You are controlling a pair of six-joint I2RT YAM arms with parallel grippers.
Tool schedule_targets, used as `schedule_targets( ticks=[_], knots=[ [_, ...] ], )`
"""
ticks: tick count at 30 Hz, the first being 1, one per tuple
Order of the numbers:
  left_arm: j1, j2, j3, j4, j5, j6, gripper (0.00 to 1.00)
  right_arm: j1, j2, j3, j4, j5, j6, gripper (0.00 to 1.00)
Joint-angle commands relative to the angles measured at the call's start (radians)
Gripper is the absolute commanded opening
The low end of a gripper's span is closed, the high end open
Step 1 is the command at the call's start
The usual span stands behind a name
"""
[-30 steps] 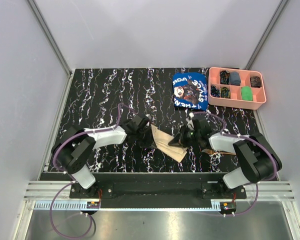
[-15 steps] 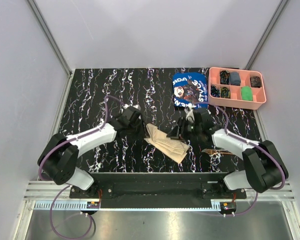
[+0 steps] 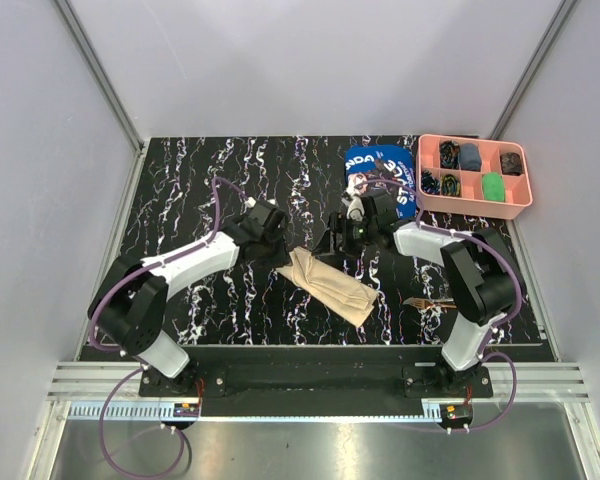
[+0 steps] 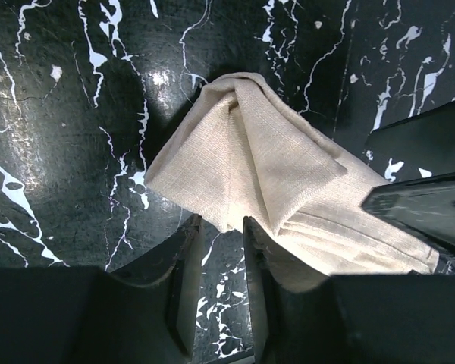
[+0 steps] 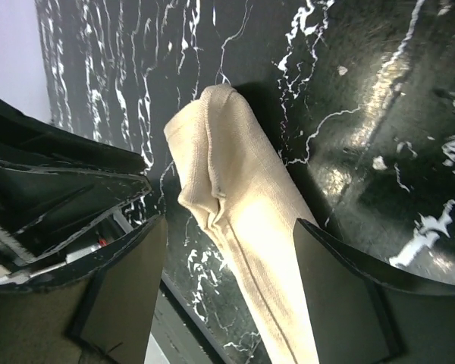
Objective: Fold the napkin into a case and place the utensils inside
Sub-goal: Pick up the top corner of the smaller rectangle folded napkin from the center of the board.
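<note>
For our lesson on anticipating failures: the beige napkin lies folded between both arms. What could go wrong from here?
The left end effector is nearly closed and the right end effector is open, but nothing pins the napkin; its puffed layers may spring apart. The utensils lie close beside the right arm, which might knock them.
</note>
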Motion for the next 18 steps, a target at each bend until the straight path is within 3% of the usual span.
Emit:
schedule_targets(
  ticks=[1, 13, 18],
  knots=[
    [0.002, 0.011, 0.052, 0.0, -0.04, 0.006, 0.29, 0.035, 0.037, 0.064, -0.005, -0.038, -0.069, 0.77],
    [0.001, 0.044, 0.071, 0.006, -0.014, 0.001, 0.27, 0.056, 0.106, 0.078, 0.073, -0.082, -0.057, 0.65],
    [-0.005, 0.057, 0.086, 0.002, -0.03, 0.012, 0.28, 0.058, 0.113, 0.086, 0.09, -0.081, -0.048, 0.49]
  ],
)
